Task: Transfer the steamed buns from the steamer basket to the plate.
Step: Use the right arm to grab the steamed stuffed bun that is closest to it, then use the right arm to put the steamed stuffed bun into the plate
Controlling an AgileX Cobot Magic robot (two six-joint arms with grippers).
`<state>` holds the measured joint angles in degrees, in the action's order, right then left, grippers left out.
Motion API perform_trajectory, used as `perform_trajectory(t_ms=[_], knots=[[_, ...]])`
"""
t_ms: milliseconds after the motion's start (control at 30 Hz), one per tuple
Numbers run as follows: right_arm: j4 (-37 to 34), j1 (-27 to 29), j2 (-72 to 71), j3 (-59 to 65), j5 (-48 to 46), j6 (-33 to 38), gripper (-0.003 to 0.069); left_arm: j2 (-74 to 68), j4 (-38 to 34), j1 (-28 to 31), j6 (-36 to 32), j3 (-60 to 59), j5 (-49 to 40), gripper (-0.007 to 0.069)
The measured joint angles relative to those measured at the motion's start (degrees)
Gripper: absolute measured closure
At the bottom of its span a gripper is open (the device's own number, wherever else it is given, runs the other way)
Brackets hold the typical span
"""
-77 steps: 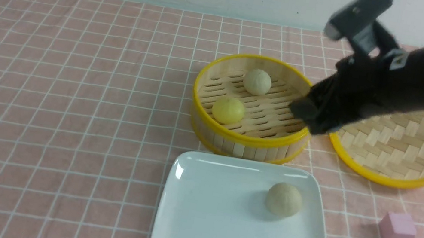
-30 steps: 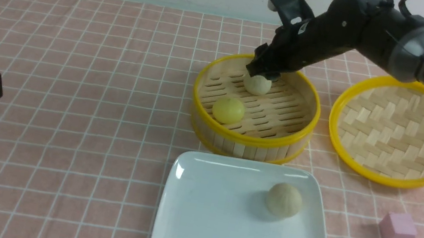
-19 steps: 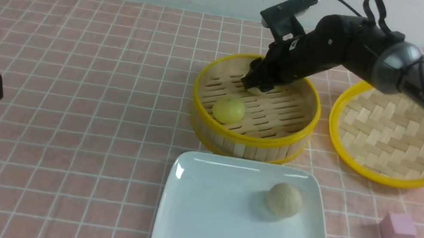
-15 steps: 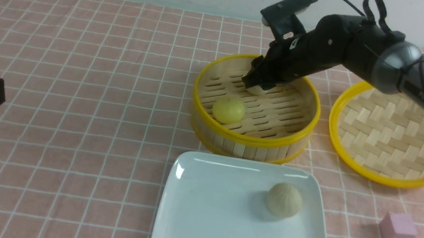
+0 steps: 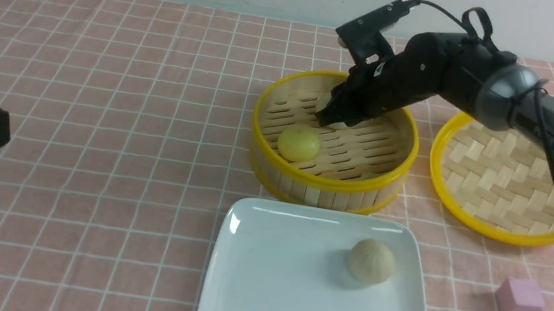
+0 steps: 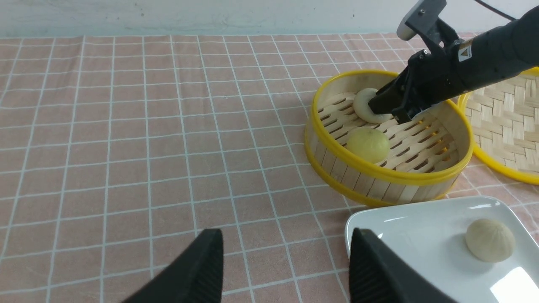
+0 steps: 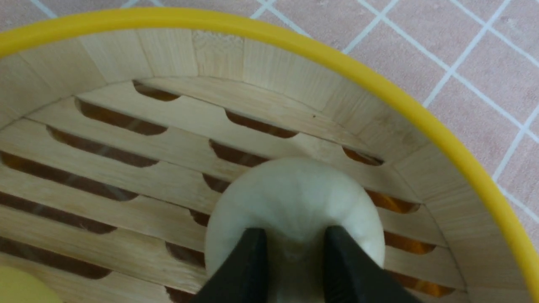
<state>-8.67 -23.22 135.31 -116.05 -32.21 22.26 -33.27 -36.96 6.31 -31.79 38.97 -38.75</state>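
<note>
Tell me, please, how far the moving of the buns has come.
Done: one beige bun lies on the plate. In hand: the right claw pinches the other beige bun, not yet lifted from the steamer basket. Left: that bun and the yellow bun.

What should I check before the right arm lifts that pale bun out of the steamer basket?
1. Right pincer on the pale bun: ok, its fingers press into the top.
2. Grip firm enough to lift: cannot tell.
3. Yellow bun apart from the pincer: ok, it lies nearer the steamer basket's front wall.
4. Room on the plate: ok, only one beige bun, toward its right side.
5. Left pincer out of the way: ok, open, empty, far left.
</note>
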Motion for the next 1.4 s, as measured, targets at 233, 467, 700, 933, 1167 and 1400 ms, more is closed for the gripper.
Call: perform_trajectory(t_ms=[233, 467, 700, 933, 1167, 1400], knots=[[1.89, 0.00, -2.34, 0.07, -3.72, 0.00, 0.0642, 0.00, 0.00, 0.00, 0.00, 0.00, 0.00, 0.0204], [2.32, 0.00, -11.97, 0.26, -10.87, 0.00, 0.0643, 0.00, 0.00, 0.00, 0.00, 0.00, 0.00, 0.0204], [2.37, 0.00, -23.98, 0.26, -20.25, -0.47, 0.0643, 0.00, 0.00, 0.00, 0.00, 0.00, 0.00, 0.0204], [-0.16, 0.00, -28.24, 0.19, -34.62, -1.32, 0.0643, 0.00, 0.00, 0.00, 0.00, 0.00, 0.30, 0.0204], [-4.63, 0.00, -28.37, 0.51, -39.49, -1.32, 0.0643, 0.00, 0.00, 0.00, 0.00, 0.00, 0.85, 0.0204], [-8.71, -3.18, -30.90, 9.20, -39.39, -1.17, 0.0643, 0.00, 0.00, 0.00, 0.00, 0.00, 0.95, 0.0204]])
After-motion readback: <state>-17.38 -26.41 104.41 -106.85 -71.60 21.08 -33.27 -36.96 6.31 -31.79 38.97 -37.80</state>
